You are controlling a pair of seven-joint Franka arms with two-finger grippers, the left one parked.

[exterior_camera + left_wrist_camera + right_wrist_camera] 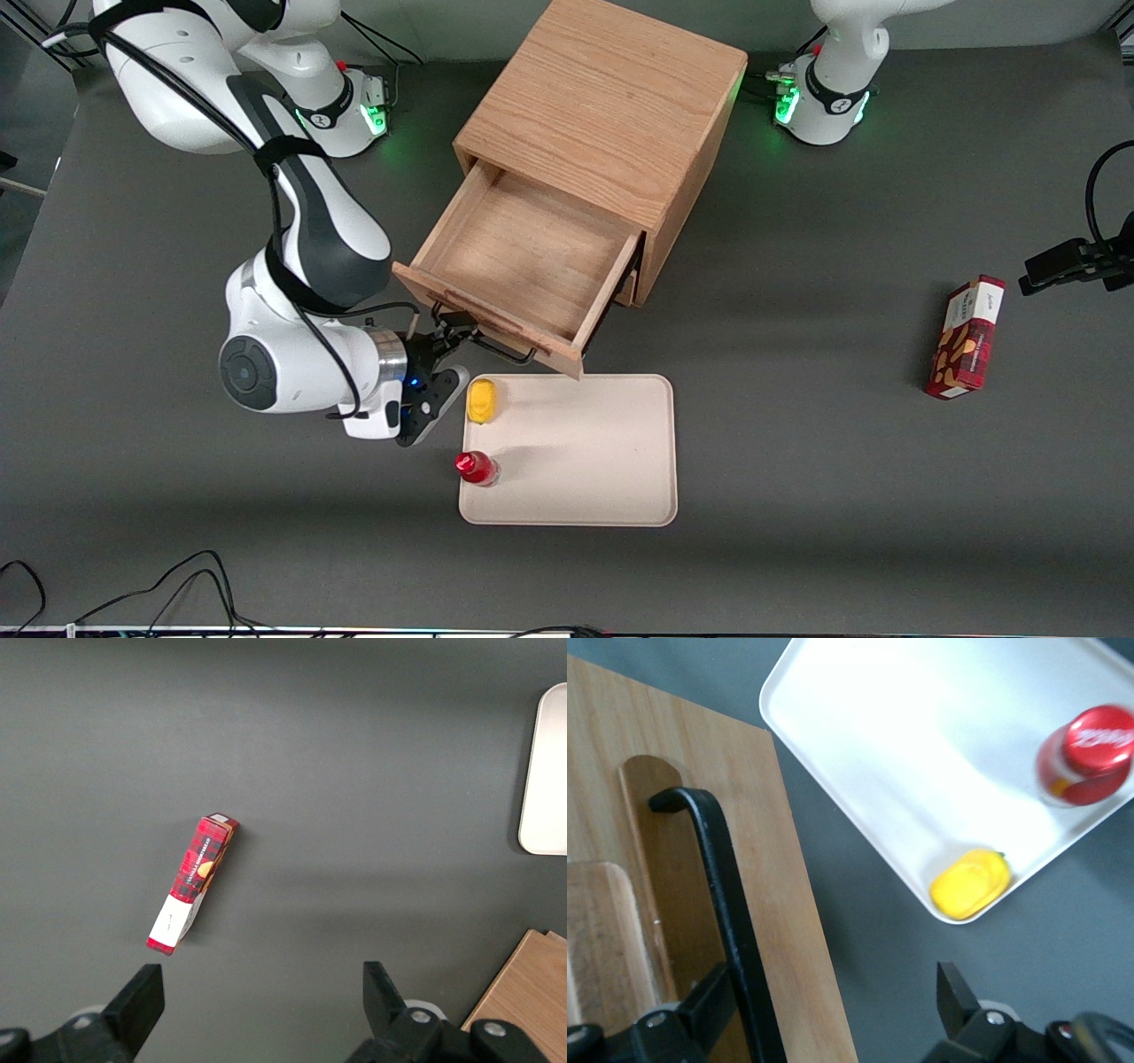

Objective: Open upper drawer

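Note:
The upper drawer of the wooden cabinet stands pulled far out, and its light-oak tray is empty. Its black wire handle runs along the drawer front, on the side facing the front camera. My right gripper is at the working arm's end of that handle, level with the drawer front. In the right wrist view the gripper is open. One finger lies against the handle, the other finger hangs over the grey table. The handle is between them.
A cream tray lies just nearer the front camera than the drawer, holding a yellow object and a red-capped bottle; all three show in the right wrist view. A red plaid box lies toward the parked arm's end.

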